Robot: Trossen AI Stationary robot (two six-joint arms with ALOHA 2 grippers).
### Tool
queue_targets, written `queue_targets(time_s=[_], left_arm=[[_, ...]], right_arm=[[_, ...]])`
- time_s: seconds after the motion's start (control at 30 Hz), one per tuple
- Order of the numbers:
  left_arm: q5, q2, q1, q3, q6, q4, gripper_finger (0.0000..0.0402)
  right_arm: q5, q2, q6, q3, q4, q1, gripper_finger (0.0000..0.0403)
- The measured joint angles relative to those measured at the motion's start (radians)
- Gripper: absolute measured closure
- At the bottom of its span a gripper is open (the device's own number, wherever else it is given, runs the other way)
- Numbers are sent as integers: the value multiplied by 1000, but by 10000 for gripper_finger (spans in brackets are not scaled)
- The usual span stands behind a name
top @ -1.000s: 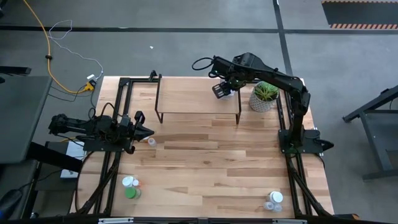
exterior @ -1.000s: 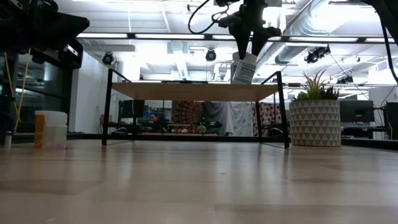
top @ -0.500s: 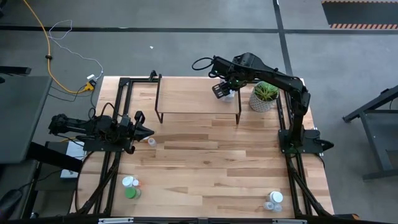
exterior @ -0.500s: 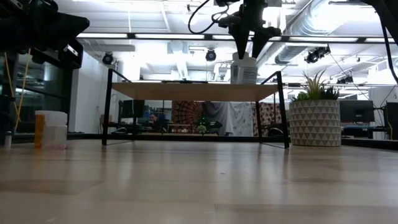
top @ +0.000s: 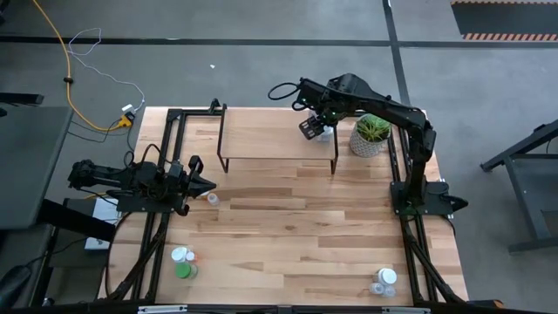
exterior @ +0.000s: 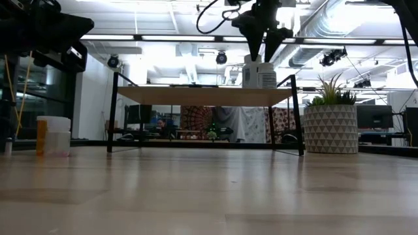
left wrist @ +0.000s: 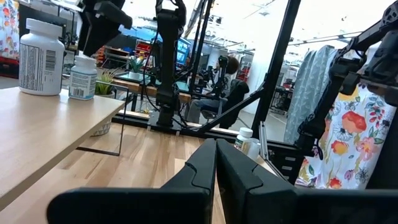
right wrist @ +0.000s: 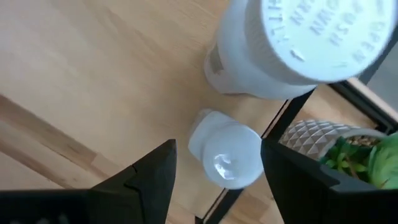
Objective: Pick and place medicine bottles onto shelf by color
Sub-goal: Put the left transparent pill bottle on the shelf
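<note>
Two white medicine bottles stand upright on the right end of the shelf (top: 270, 139): a small one (right wrist: 225, 152) and a larger one (right wrist: 292, 43) beside it, both seen in the low view (exterior: 266, 75) (exterior: 250, 70). My right gripper (right wrist: 217, 149) hangs over the small bottle, pointing down and open, one finger on either side of its cap and, as far as shows, apart from it. My left gripper (top: 205, 184) rests shut at the table's left side, with a small bottle (top: 212, 199) on the table just beside it.
A potted plant (top: 370, 135) stands right of the shelf, close to my right arm. A green and a white bottle (top: 183, 263) stand near the front left, more white ones (top: 382, 281) at the front right. An orange and a white bottle (exterior: 53, 136) show at the low view's left.
My right gripper has opened and let go of the white bottle. The bottle hung tilted between the fingers a second ago and now stands upright on the shelf's right end beside the other one. The gripper stays above it.
</note>
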Motion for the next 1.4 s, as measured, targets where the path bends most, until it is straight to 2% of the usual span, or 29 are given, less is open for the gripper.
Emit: queue_targets(time_s=[0.27, 0.47, 0.6, 0.77, 0.87, 0.93, 1.0, 1.1, 1.23, 1.33, 1.4], left_arm=[[-5, 0, 0, 0, 0, 0, 398], [-12, 0, 0, 0, 0, 0, 398], [-12, 0, 0, 0, 0, 0, 398], [-11, 0, 0, 0, -1, 1, 398], [-11, 0, 0, 0, 0, 2, 398], [-11, 0, 0, 0, 0, 3, 398], [-12, 0, 0, 0, 0, 4, 398], [-21, 0, 0, 0, 0, 3, 398], [-34, 0, 0, 0, 1, 4, 398], [-34, 0, 0, 0, 1, 4, 398], [-35, 0, 0, 0, 1, 4, 398]], right_arm=[[85, -123, -48, 0, 0, 66, 178], [118, -241, -32, -15, 6, 241, 178], [142, -377, 75, -209, 5, 385, 178], [182, -632, 364, -657, 63, 564, 178], [180, -788, 470, -931, 297, 679, 178], [193, -872, 473, -1091, 522, 742, 178], [235, -930, 409, -1236, 794, 786, 178], [306, -957, 178, -1419, 1261, 818, 178], [316, -910, -187, -1596, 1857, 811, 178], [315, -857, -383, -1666, 2141, 799, 178], [313, -825, -462, -1681, 2217, 788, 178]])
